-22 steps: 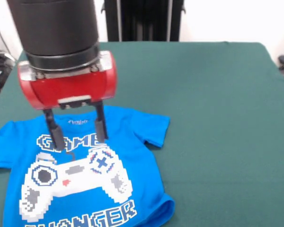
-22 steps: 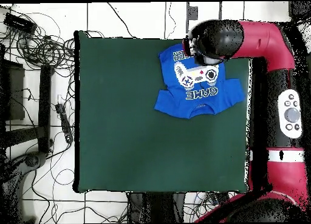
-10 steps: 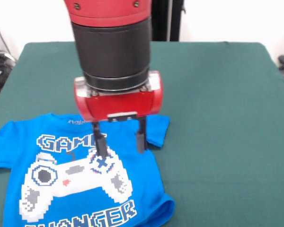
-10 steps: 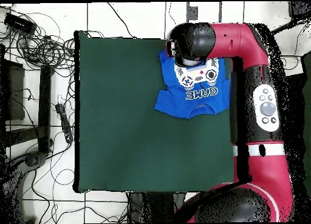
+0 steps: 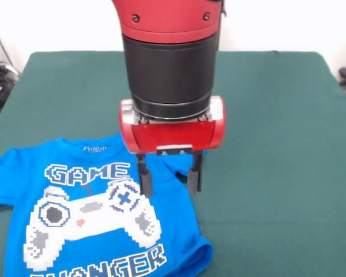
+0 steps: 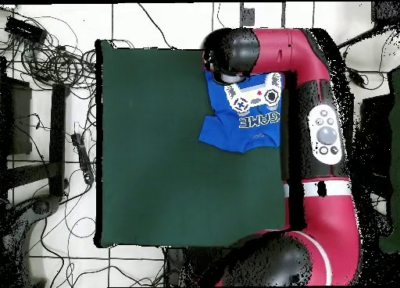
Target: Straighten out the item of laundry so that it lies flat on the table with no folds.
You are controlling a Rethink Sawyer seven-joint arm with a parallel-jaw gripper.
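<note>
Fingers (image 5: 144, 180) spread wide and empty now hang over the T-shirt's (image 5: 92, 213) sleeve edge, having swept across from the collar side — apparently toward the hem corner that seems curled up, while the shirt lies print-up at the surface's (image 5: 265, 144) corner.

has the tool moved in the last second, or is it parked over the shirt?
Yes. In the front view the tool has shifted rightward across the shirt, from the GAME lettering to the sleeve by the shirt's right edge.

The gripper (image 5: 170, 179) has slid off the printed chest toward the shirt's (image 5: 98, 213) sleeve edge, fingers apart
</note>
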